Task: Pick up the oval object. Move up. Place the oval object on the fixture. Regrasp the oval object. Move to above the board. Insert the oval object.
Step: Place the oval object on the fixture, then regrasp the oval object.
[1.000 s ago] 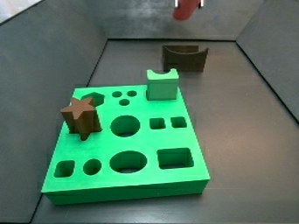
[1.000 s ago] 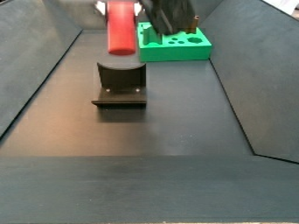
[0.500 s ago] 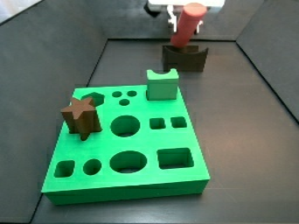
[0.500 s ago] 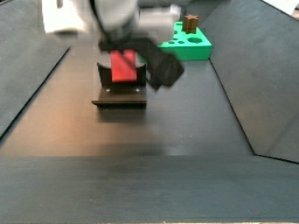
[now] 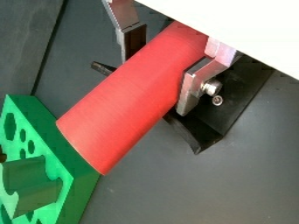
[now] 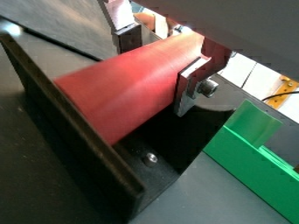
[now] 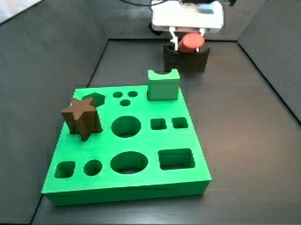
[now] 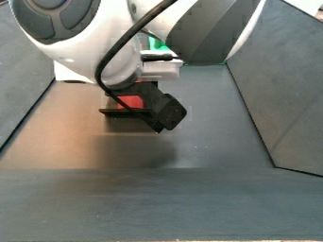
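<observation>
— What's around the work area?

— From my seat, in a side view the green board (image 7: 123, 141) lies on the dark floor (image 7: 247, 132) near the camera. A brown star peg (image 7: 79, 117) stands in it at one edge, and a light green notched block (image 7: 164, 84) stands at its far edge. The fixture (image 7: 192, 60) sits beyond that block, well apart from the board. In a side view the arm's big white and grey body (image 8: 139, 33) fills the upper part and hides most of the fixture (image 8: 127, 111) and the board behind it.

— And the arm?

— I see the gripper (image 7: 191, 39) low over the fixture, its white body straight above it. In both wrist views its silver fingers (image 5: 201, 84) (image 6: 197, 80) are pressed against opposite sides of the rod, so it is clamped on the rod.

— How does the rod look?

— The red rod (image 5: 135, 91) is smooth, with a rounded end, and lies lengthwise between the fingers. In a wrist view the rod (image 6: 131, 83) rests against the fixture's dark wall (image 6: 87, 140). In a side view only its red end (image 7: 191, 39) shows, sitting in the notch on top of the fixture.
</observation>
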